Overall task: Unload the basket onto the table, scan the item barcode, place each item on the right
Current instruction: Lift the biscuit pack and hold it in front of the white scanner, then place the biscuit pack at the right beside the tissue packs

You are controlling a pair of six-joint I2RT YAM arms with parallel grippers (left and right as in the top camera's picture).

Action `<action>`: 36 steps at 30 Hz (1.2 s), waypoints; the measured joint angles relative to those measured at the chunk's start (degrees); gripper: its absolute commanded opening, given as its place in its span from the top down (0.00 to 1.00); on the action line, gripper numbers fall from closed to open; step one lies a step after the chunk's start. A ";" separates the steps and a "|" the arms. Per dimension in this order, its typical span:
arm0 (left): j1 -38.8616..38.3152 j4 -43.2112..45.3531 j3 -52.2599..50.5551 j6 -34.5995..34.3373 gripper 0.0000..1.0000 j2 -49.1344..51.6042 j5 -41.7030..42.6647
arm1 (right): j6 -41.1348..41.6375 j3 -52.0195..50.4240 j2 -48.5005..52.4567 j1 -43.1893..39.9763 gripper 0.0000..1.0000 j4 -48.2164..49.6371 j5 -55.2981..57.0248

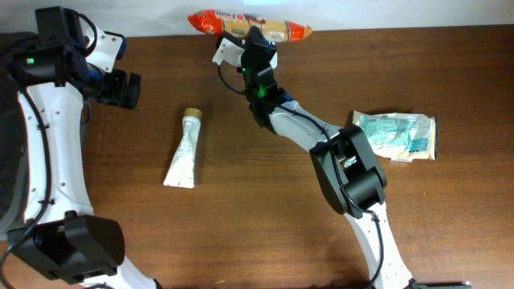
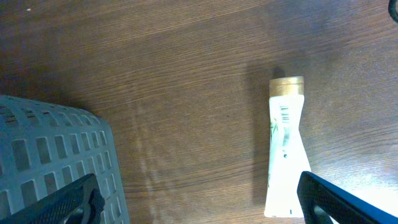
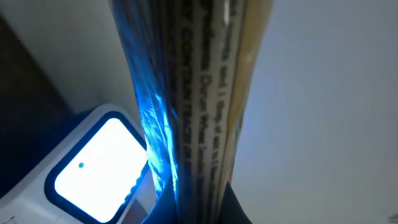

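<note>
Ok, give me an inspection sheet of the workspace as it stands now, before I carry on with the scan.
Surface: brown wood-grain table.
Job's things: snack packet held up at the table's far edge, beside the white scanner; the scanner's window is lit and throws a blue glow on the wrapper.
Clutter: white tube with a gold cap lying flat, left of centre; teal-and-white pouch at the right; grey-blue plastic basket, seen only in the left wrist view.
Grippers: right gripper shut on the snack packet; left gripper open, holding nothing.
Cables: thin black lead looping near the scanner.
Surroundings: pale surface beyond the table's far edge; nothing else seen.
</note>
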 measured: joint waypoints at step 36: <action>0.04 0.00 0.00 0.00 0.01 0.00 0.00 | 66.25 -2.71 -49.27 -28.55 0.96 -109.57 -26.80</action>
